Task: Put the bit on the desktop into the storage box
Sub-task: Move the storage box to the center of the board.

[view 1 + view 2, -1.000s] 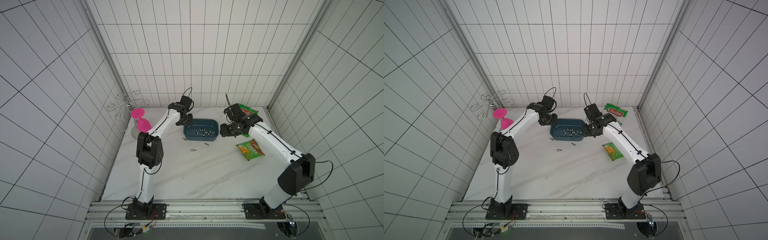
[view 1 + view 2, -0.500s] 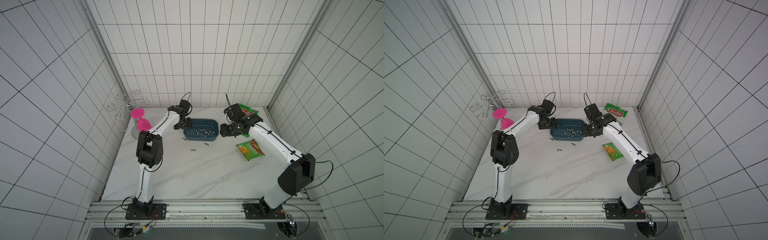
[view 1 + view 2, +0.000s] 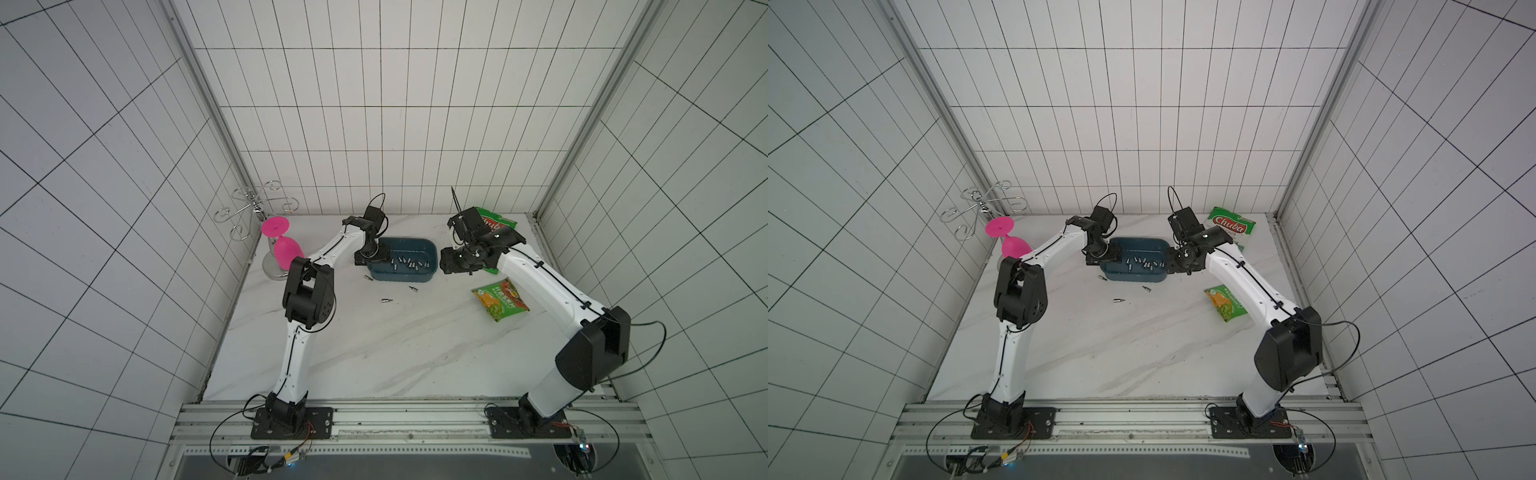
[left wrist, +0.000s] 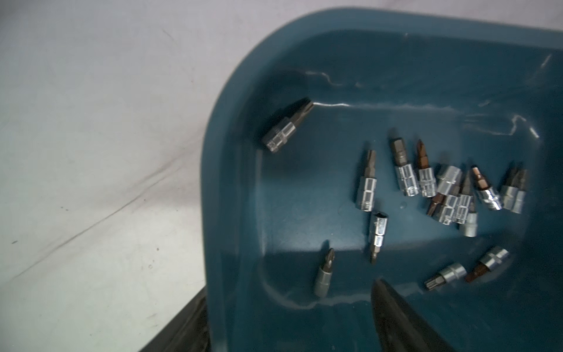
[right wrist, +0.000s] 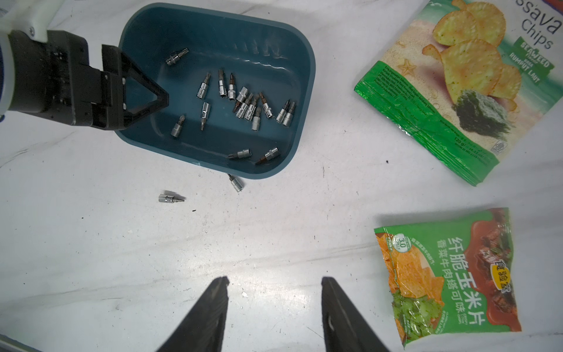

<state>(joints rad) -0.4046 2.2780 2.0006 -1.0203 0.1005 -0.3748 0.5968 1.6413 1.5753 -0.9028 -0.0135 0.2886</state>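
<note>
While the left gripper [image 3: 372, 262] hangs at the left end of the storage box [image 3: 409, 240]: its jaws stand wide apart with the box's left wall between them. In the left wrist view one finger [image 4: 396, 320] is over the box floor and the other shows outside the rim.
Right gripper [image 5: 274, 283]: off the box's right end and clear of it, fingers spread, only bare desktop [image 3: 395, 353] between them, holding nothing.
Storage box: flat on the desktop, near the back wall, between the two grippers, in both top views.
Stored bits [image 5: 249, 106]: loose on the box floor, most of them heaped toward its right half. There are well over a dozen, I think, but the heap overlaps too much to count.
Lone bit [image 4: 286, 128]: inside the box, apart from the heap, in the back-left corner against the wall.
Bit by the left corner [image 3: 367, 277]: on the desktop, just outside the box's near-left corner, hidden by the left gripper in the right wrist view.
Bit at the near wall [image 5: 236, 183]: on the desktop, tucked against the box's near wall toward its right end.
Bit farthest out [image 5: 172, 199]: on the desktop, lying on its side, near the box on the side toward the arm bases, apart from the other two.
Cassava chip bag [image 5: 457, 91]: flat on the desktop, beyond the box's right end toward the back wall.
Small snack bag [image 5: 451, 274]: flat on the desktop, right of the box and nearer the arm bases.
Pink goblet [image 3: 286, 249]: upside down on the wire rack [image 3: 253, 208], well to the left of the box.
</note>
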